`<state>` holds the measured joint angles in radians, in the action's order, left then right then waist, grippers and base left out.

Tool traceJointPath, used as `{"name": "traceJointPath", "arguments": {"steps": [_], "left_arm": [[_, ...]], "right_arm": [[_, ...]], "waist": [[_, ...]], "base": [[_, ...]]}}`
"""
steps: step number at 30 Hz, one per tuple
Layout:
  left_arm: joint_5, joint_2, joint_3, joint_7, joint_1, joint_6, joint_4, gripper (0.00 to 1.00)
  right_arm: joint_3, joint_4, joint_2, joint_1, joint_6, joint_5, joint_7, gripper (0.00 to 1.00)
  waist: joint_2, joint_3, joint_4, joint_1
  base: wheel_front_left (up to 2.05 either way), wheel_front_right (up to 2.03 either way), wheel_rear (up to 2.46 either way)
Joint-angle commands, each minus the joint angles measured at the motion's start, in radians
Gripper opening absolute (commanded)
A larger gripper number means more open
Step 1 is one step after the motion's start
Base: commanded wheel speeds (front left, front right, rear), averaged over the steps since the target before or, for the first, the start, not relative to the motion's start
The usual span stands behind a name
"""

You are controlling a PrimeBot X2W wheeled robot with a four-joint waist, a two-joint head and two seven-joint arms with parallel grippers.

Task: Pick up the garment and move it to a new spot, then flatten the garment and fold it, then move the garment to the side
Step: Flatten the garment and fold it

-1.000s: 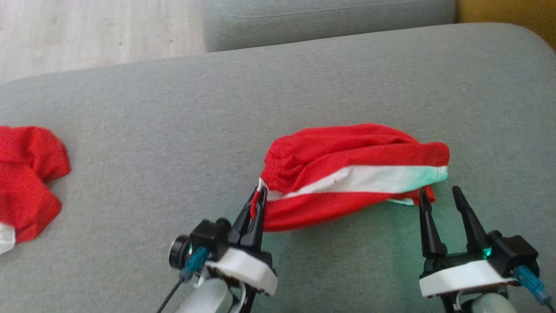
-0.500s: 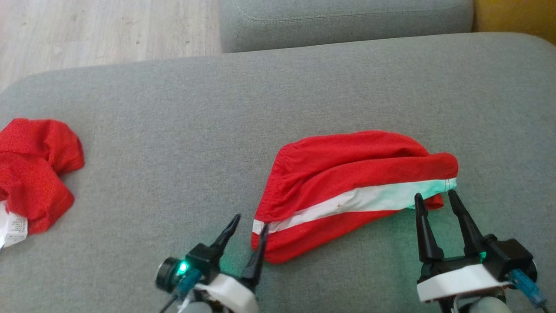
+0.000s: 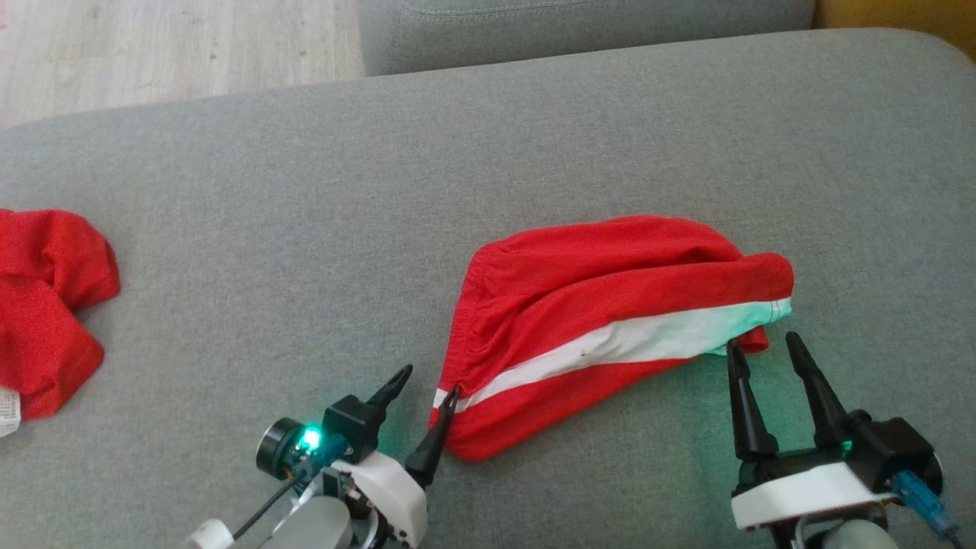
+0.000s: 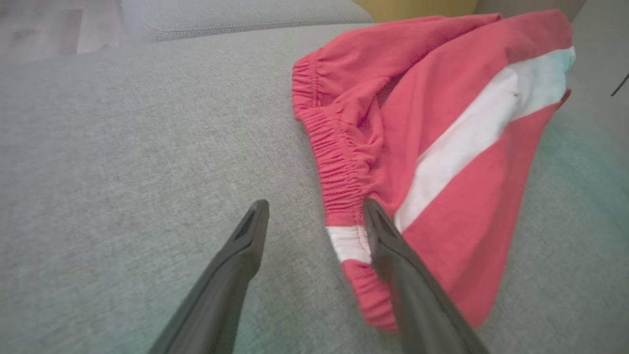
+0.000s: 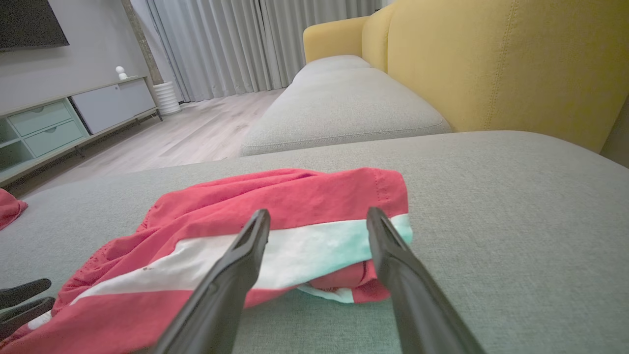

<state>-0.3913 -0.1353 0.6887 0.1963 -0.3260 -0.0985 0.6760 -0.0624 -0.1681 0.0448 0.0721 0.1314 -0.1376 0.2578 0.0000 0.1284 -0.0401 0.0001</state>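
The garment [image 3: 602,320], red shorts with a white side stripe, lies folded on the grey sofa cushion [image 3: 305,229]. Its elastic waistband [image 4: 339,167] points toward my left gripper [image 3: 427,381], which is open at the waistband's near corner, one finger against the cloth. In the left wrist view that gripper [image 4: 314,209] holds nothing. My right gripper [image 3: 760,345] is open too, just short of the leg hem [image 5: 344,290]. In the right wrist view its fingers [image 5: 245,265] frame the white stripe [image 5: 295,250].
A second red garment [image 3: 46,305] lies crumpled at the cushion's left edge. Another grey cushion [image 5: 339,103] and a yellow sofa back [image 5: 491,64] stand beyond. Wooden floor [image 3: 152,53] lies past the cushion's far left edge.
My left gripper let go of the waistband corner and opened, then drew back a little. The shorts settled slightly on the cushion. The head camera shifted slightly.
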Motion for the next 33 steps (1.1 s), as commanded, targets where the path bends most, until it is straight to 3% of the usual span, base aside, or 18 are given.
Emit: {"name": "traceJointPath", "arguments": {"steps": [1, 14, 18, 22, 29, 33], "left_arm": [[-0.007, -0.010, -0.021, -0.003, -0.033, -0.005, -0.017, 1.00], [-0.050, -0.050, 0.001, -0.051, 0.013, -0.017, -0.097, 0.98], [-0.060, -0.066, 0.007, -0.093, 0.032, -0.016, -0.120, 0.82], [-0.070, -0.081, 0.006, -0.124, 0.041, -0.010, -0.136, 0.49], [-0.092, -0.080, 0.016, -0.158, 0.037, -0.011, -0.137, 0.34], [-0.096, -0.084, 0.031, -0.181, 0.027, -0.015, -0.131, 0.38]], "right_arm": [[-0.022, 0.032, 0.005, -0.028, -0.001, 0.008, 0.004, 1.00], [-0.012, 0.032, 0.005, -0.021, -0.001, 0.018, 0.004, 1.00], [-0.009, 0.032, 0.005, -0.014, -0.001, 0.023, 0.004, 1.00], [-0.015, 0.031, 0.005, -0.008, -0.001, 0.026, 0.004, 1.00], [-0.026, 0.031, 0.005, -0.007, -0.001, 0.029, 0.004, 1.00], [-0.027, 0.031, 0.005, -0.007, -0.001, 0.029, 0.004, 1.00]], "waist": [[0.0000, 0.003, -0.003, -0.0001], [0.0000, -0.008, -0.011, -0.0001], [0.0000, -0.015, -0.009, -0.0001], [0.0000, -0.021, -0.010, -0.0001], [0.0000, -0.026, -0.022, -0.0001], [0.0000, -0.025, -0.026, -0.0001]], "base": [[0.00, 0.00, 0.00], [0.00, 0.00, 0.00], [0.00, 0.00, 0.00], [0.00, 0.00, 0.00], [0.00, 0.00, 0.00], [0.00, 0.00, 0.00]]}}
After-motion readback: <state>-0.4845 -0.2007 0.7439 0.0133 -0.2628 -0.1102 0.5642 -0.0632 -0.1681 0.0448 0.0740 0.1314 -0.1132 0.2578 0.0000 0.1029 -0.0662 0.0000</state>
